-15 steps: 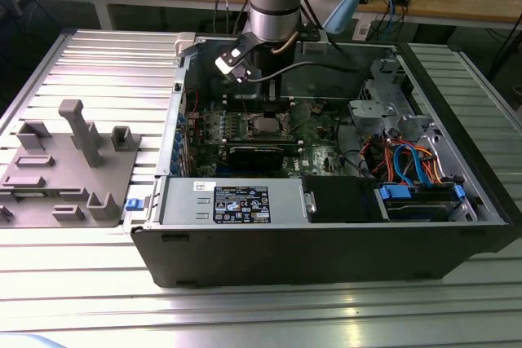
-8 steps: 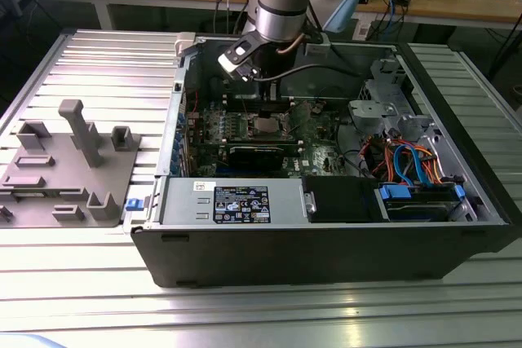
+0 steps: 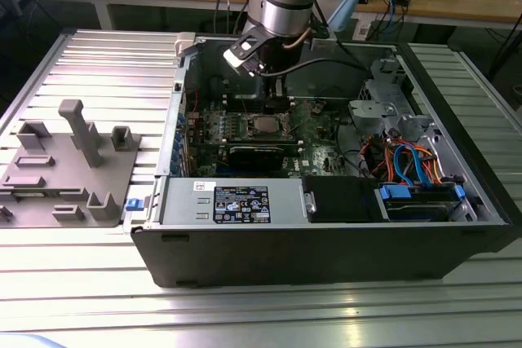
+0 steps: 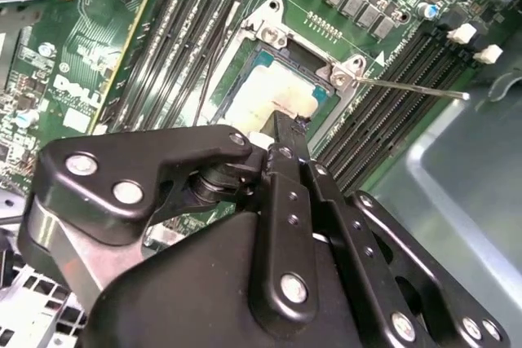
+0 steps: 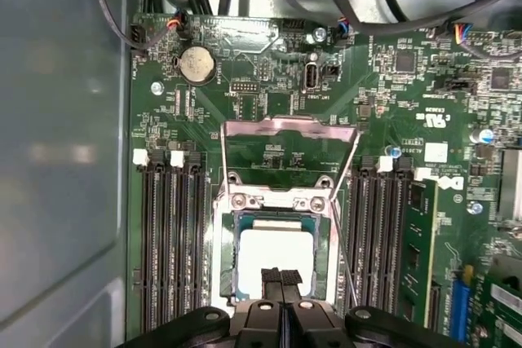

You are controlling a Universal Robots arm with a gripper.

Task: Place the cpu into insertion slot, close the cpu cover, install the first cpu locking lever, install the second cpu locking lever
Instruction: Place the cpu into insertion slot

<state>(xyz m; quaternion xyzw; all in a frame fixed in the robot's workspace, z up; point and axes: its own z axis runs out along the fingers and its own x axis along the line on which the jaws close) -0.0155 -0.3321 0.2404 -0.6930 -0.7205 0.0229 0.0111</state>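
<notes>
First wrist view: cpu (image 5: 273, 246) sits flat in insertion slot (image 5: 225, 262) on green mobo (image 5: 391, 79); cpu cover (image 5: 289, 126) swung up, open. The tool (image 5: 281, 276) has fingers pressed together, tips over cpu top. Second wrist view: thin locking lever (image 4: 408, 87) sticks out, unlatched.

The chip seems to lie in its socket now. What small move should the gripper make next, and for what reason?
Probably lift the gripper straight up a little. The cpu already lies flat in the insertion slot, the gripper is shut just over the cpu's edge, and the cpu cover is open, so clearing the cpu first seems sensible.
</notes>
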